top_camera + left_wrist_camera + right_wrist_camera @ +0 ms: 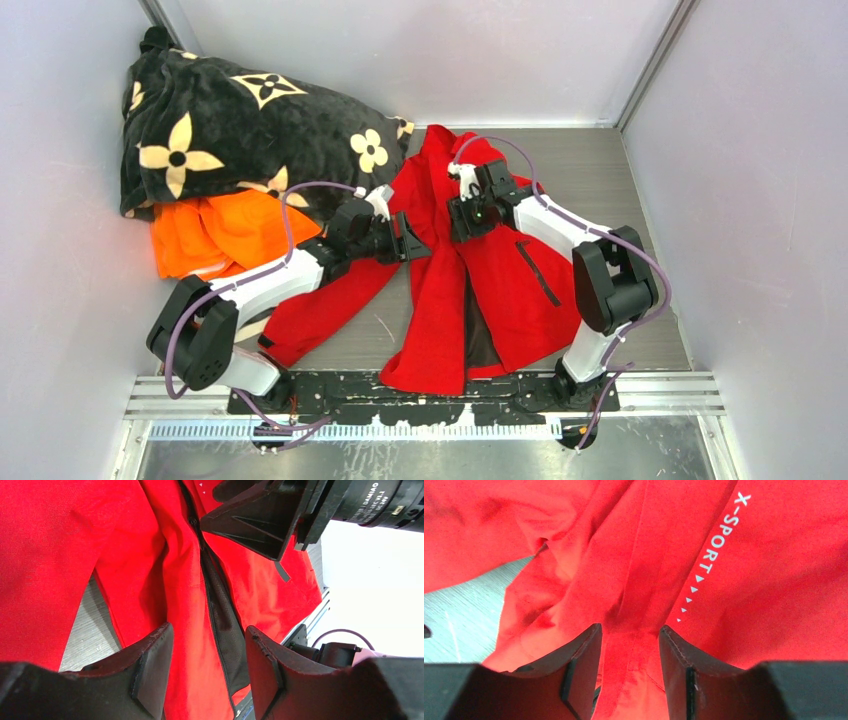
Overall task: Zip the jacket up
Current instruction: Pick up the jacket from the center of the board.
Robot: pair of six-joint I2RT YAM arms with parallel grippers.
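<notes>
The red jacket (500,290) lies spread on the table, collar at the far end. Its front gapes near the hem, where dark lining (480,325) shows. My left gripper (412,242) hovers over the left front panel. In the left wrist view it (207,652) is open above red cloth, the zip edge (212,615) and the dark lining (227,625). My right gripper (462,215) is at the chest. In the right wrist view it (630,650) is open and straddles a raised fold of red fabric (631,605) beside the white X-SPORT logo (719,540).
A black flower-patterned blanket (230,120) and an orange garment (220,235) are piled at the far left. Grey walls close in on three sides. A black mounting rail (420,390) runs along the near edge, just below the jacket's hem.
</notes>
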